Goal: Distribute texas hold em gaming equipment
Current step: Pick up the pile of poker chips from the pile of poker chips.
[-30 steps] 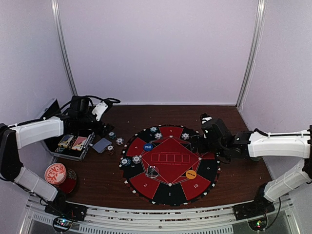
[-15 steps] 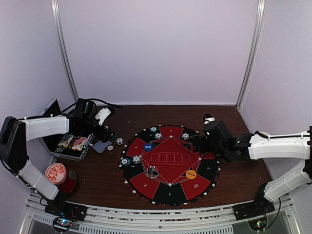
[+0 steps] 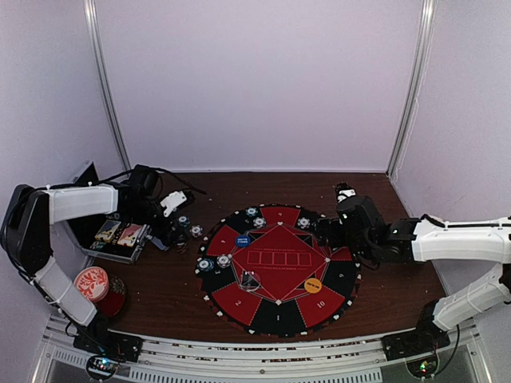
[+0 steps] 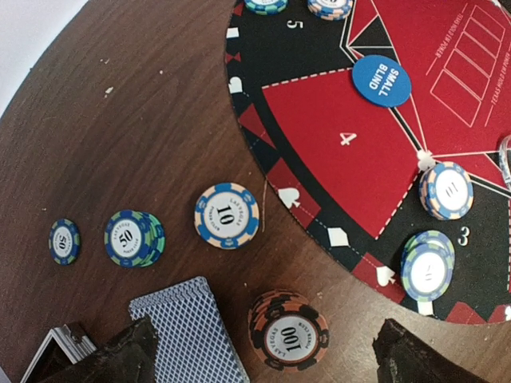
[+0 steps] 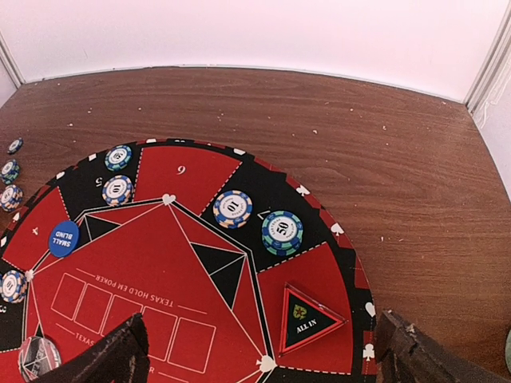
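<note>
Apparently the next thing to pick up is the stack of red-brown round poker chips marked 100 at the bottom centre of the left wrist view. The left gripper hangs over it with both dark fingers spread wide and nothing between them. To do this well, I would centre the jaws on the striped rim, come straight down and close gently. The deck of grey-blue-backed playing cards lies just beside the stack, near the left finger, so that finger must not catch the deck. The right gripper is also wide open and empty, over the right part of the big round red-and-black felt mat.

Off the mat, in the left half of the left wrist view, I count four chip groups:
- the 100 stack
- one white-and-blue chip marked 10
- one teal-and-blue stack marked 50
- one single small chip marked 50

There is one deck. On the mat I count six chip piles: two at the top edge and two at the right edge of the left wrist view, and two more in the middle of the right wrist view. There is also one blue round button disc, one orange round button disc and one black-and-red triangular marker.
</note>
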`<state>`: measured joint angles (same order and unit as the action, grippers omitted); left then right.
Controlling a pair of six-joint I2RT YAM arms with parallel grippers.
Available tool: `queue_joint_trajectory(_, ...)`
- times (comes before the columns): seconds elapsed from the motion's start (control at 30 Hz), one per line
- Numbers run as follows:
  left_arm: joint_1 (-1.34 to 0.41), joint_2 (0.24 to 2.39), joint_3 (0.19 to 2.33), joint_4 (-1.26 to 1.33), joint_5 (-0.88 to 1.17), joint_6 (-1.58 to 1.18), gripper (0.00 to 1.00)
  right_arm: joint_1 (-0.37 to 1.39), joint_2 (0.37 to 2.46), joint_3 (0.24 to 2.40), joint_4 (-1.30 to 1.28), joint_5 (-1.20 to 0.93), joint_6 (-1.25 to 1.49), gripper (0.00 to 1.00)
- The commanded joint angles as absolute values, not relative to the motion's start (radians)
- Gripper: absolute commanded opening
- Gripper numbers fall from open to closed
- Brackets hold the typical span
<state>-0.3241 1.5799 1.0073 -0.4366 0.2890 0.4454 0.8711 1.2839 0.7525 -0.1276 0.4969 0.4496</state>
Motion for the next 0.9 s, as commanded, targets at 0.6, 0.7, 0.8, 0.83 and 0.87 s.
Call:
queue_joint_trajectory(0.6, -0.315, 1.626, 0.995, -0.470, 0.266, 0.521, 0.94, 0.888, 1.301, 0.751, -0.111, 0.508, 0.448, 1.00)
queue_joint_trajectory(0.7, -0.314, 1.634, 0.993, -0.469, 0.264, 0.523, 0.93, 0.890, 1.302, 0.752, -0.111, 0.509, 0.448, 1.00)
queue_joint_trajectory(0.8, -0.316, 1.643, 0.997, -0.469, 0.263, 0.523, 0.91, 0.892, 1.302, 0.752, -0.112, 0.509, 0.448, 1.00)
queue_joint_trajectory(0.83, -0.316, 1.647, 1.000, -0.469, 0.262, 0.522, 0.91, 0.892, 1.302, 0.752, -0.112, 0.509, 0.448, 1.00)
queue_joint_trajectory(0.87, -0.316, 1.651, 1.001, -0.470, 0.264, 0.520, 0.90, 0.891, 1.302, 0.752, -0.112, 0.510, 0.448, 1.00)
